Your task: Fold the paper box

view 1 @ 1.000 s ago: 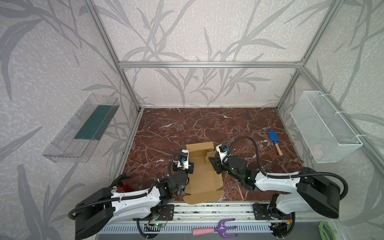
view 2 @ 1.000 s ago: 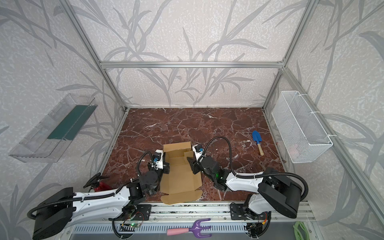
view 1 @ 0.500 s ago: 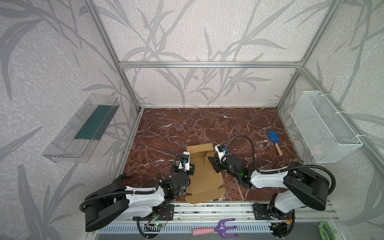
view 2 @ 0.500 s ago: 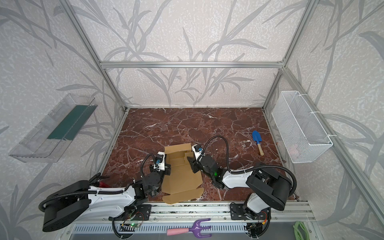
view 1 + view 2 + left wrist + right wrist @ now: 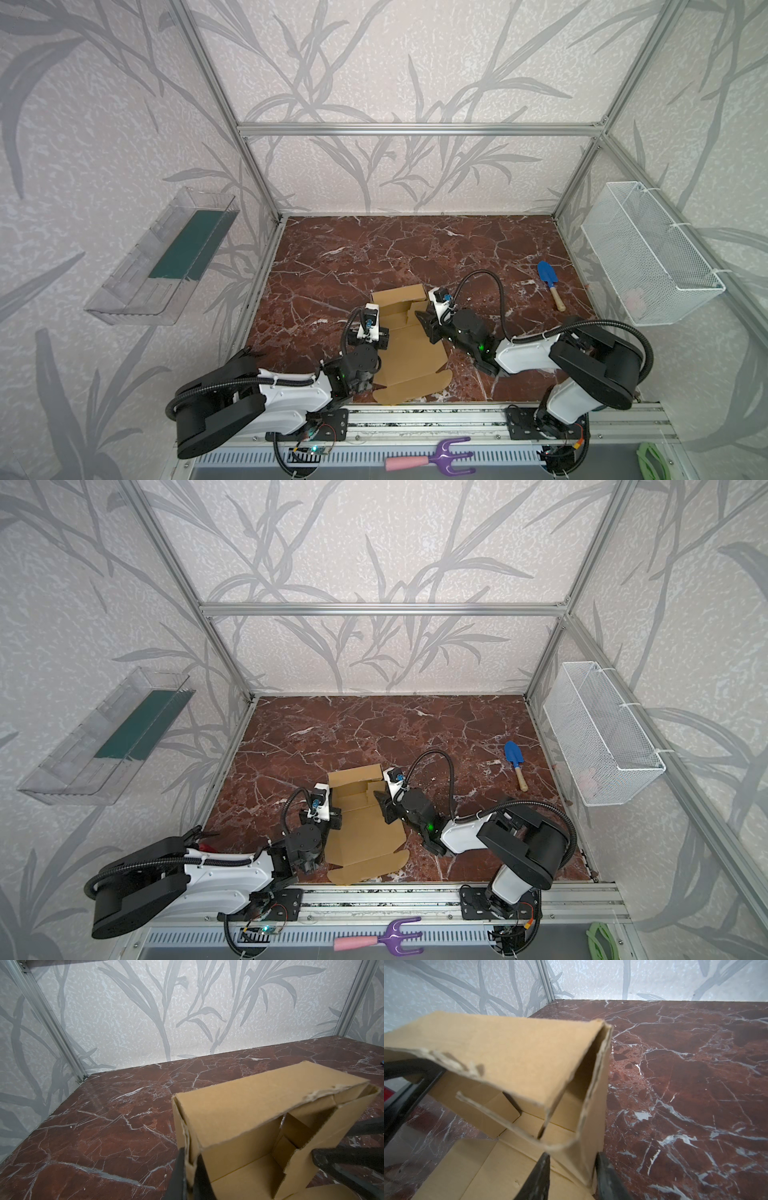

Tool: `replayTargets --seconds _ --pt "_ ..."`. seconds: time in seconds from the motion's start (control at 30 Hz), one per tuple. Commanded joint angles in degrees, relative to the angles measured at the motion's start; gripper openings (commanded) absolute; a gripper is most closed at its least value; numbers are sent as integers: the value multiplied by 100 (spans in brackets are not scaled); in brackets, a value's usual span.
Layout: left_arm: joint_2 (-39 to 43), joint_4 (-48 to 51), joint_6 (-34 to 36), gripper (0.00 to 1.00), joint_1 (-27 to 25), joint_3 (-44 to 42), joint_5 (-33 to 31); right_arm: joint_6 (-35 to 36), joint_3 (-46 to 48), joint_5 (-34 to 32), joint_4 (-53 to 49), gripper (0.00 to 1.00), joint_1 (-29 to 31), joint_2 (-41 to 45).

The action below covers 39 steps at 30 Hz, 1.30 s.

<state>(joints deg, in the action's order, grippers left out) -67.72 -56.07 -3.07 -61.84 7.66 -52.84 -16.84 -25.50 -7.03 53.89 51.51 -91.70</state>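
The paper box (image 5: 409,353) (image 5: 361,833) is a tan cardboard mailer lying near the table's front edge, half formed, with its far wall and both side walls raised. The front flap with rounded tabs lies flat. My left gripper (image 5: 383,332) (image 5: 336,816) is shut on the left side wall (image 5: 187,1136), pinching it between its fingers (image 5: 190,1155). My right gripper (image 5: 424,323) (image 5: 380,803) stands open astride the right side wall (image 5: 593,1105), one finger inside and one outside (image 5: 573,1156). A gap shows on the inner side.
A blue trowel (image 5: 548,278) lies on the marble at the right. A white wire basket (image 5: 648,257) hangs on the right wall and a clear tray (image 5: 166,262) on the left wall. A purple rake (image 5: 432,457) lies on the front rail.
The right gripper's jaws have narrowed around the right wall. Both arms have bent more at the elbow. The box has hardly shifted.
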Motion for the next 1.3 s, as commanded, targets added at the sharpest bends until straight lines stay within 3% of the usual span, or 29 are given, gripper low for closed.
replayTargets --seconds 0.0,0.17,0.43,1.27 --pt "253 204 -415 0 -43 149 -64 -10 -61 -150 308 38 -36 8" --pt "851 1797 -1356 0 -37 538 -27 -98 -148 -97 272 39 -36 9" --pt "1156 2339 -1930 0 -43 451 104 -104 -81 -138 583 39 -35 41" --pt "1218 2406 -1785 0 -41 556 129 -179 -75 -592 542 31 -34 107"
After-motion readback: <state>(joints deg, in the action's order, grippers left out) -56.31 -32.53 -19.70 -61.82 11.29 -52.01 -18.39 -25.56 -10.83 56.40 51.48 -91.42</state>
